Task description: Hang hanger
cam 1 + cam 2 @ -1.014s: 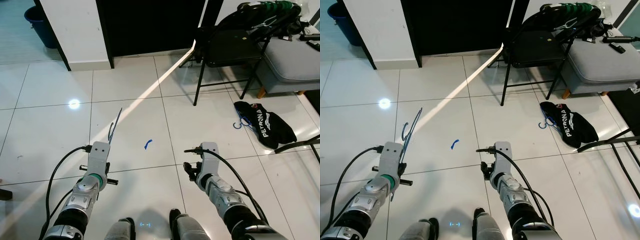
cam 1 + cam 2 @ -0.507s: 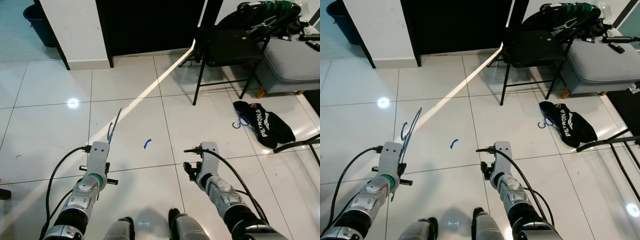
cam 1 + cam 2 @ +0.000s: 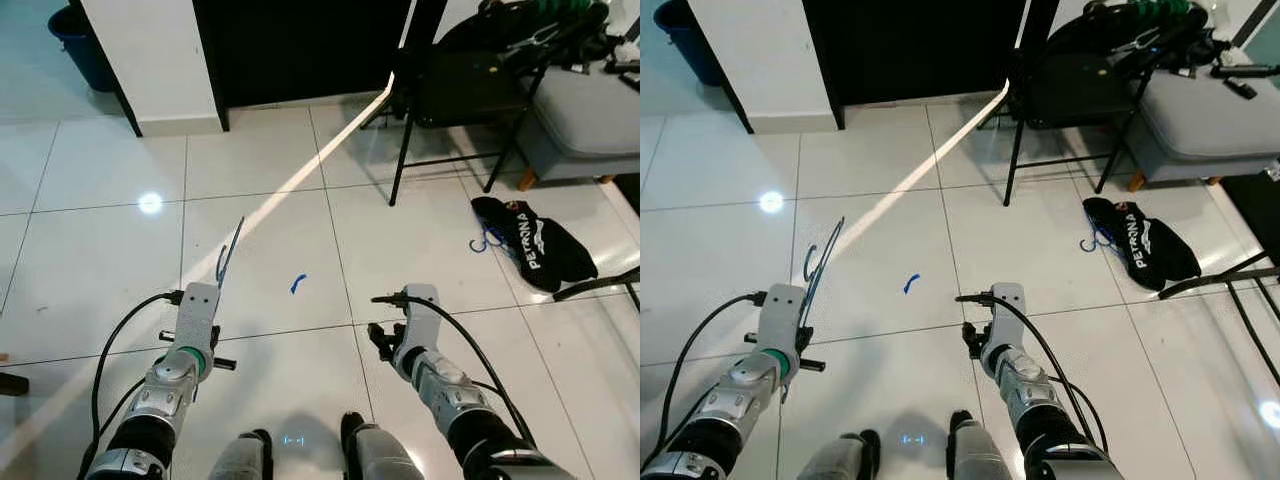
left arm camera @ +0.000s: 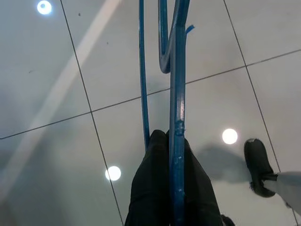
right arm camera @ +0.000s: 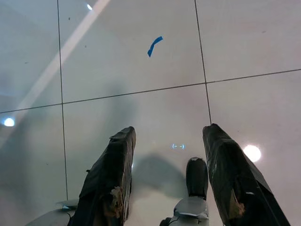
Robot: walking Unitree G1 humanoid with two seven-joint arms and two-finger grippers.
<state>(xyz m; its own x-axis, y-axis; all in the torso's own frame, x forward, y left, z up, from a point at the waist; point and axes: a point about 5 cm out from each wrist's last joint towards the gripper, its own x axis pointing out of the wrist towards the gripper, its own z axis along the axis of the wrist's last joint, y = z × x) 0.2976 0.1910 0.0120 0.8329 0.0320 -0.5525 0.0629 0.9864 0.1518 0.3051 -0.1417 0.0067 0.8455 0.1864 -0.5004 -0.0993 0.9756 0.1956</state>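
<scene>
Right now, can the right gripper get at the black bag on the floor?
Probably not. The open right gripper hangs by the robot's feet; the black bag lies about one tile ahead to the right. Bare floor between, so walk first.

Both our arms reach forward, low.
Our left gripper is clamped on the hanger; our right gripper is spread wide, holding nothing.

A glossy blue hanger of thin rod hangs over glossy white floor tiles.
</scene>
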